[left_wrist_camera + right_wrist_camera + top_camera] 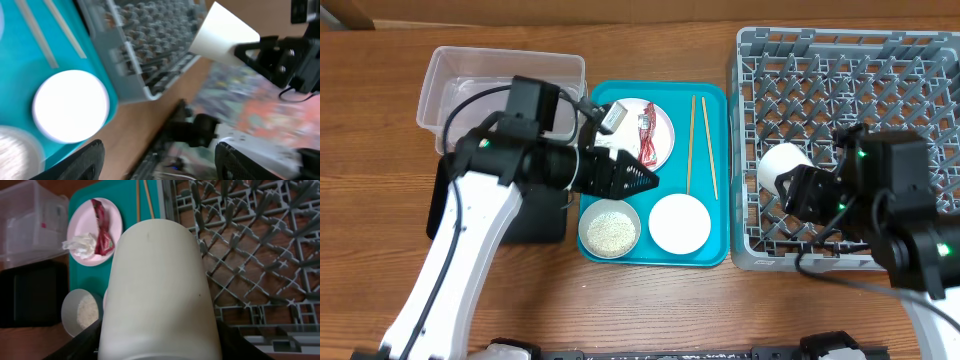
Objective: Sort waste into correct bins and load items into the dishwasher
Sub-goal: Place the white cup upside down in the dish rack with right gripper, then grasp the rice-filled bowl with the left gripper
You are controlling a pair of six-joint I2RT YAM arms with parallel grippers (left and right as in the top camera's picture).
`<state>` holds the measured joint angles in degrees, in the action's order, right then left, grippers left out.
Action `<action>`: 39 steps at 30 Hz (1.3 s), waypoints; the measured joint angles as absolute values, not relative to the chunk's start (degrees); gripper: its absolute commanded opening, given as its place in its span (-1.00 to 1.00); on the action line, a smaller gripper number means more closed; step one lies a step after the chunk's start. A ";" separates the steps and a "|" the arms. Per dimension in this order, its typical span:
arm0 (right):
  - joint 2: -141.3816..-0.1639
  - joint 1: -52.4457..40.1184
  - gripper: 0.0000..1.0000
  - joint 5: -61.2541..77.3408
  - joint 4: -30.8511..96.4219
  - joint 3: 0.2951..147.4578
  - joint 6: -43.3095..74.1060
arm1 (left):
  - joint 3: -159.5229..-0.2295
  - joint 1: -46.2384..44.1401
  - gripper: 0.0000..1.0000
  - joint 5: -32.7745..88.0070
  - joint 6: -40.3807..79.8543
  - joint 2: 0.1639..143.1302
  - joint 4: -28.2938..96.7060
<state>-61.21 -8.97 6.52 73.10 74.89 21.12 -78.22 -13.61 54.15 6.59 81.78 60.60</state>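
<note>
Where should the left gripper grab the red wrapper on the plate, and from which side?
Take the red wrapper at its far half, straight from above, jaws closing across its narrow width. It lies long and crumpled flat on the plate, so a side approach would likely just hit the rim, and the tissue wad crowds its near end.

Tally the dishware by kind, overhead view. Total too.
bowls: 2 (rice bowl, empty bowl)
plate: 1
cup: 1
chopsticks: 2
total: 6
</note>
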 measured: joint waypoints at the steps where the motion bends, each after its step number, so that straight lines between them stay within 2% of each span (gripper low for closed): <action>1: -62.06 -8.97 0.01 5.93 73.36 74.89 21.71 | -78.43 -13.61 0.48 52.25 6.96 80.42 61.19; 7: -67.20 -8.99 0.01 4.16 80.75 74.89 25.23 | -80.64 -13.61 0.58 40.27 8.62 70.83 63.05; 13: -76.47 -8.97 0.03 3.86 81.10 74.89 26.15 | -81.03 -13.61 0.60 35.70 8.88 68.16 64.29; 15: -79.88 -8.97 0.18 3.49 78.65 74.89 26.22 | -81.03 -13.61 0.59 35.00 8.91 68.62 64.77; 17: -82.91 -8.97 0.48 3.16 77.12 74.89 26.39 | -81.03 -13.61 0.60 34.57 8.88 69.14 65.21; 19: -85.14 -8.97 0.63 2.83 77.08 74.89 26.65 | -81.03 -13.63 0.60 34.22 8.82 69.54 65.76; 23: -86.70 -8.84 0.71 2.55 77.47 74.89 26.79 | -81.03 -15.03 0.60 32.95 8.78 69.80 66.72; 31: -82.63 -7.90 0.78 2.74 76.88 78.43 26.96 | -81.03 -27.59 0.49 18.79 9.52 71.79 65.49; 35: -73.10 -7.90 0.89 3.73 74.00 81.23 26.96 | -80.44 -34.74 0.43 9.65 12.14 77.25 61.82; 36: -69.84 -7.90 0.98 4.05 73.12 81.80 26.94 | -80.14 -35.97 0.41 8.21 12.60 78.96 60.97; 39: -62.39 -7.90 1.00 4.71 72.14 82.63 26.83 | -79.83 -38.70 0.32 5.19 14.48 86.08 58.00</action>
<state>-62.39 -7.90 4.71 72.14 82.63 26.83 -79.83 -38.70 5.19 14.48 86.08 58.00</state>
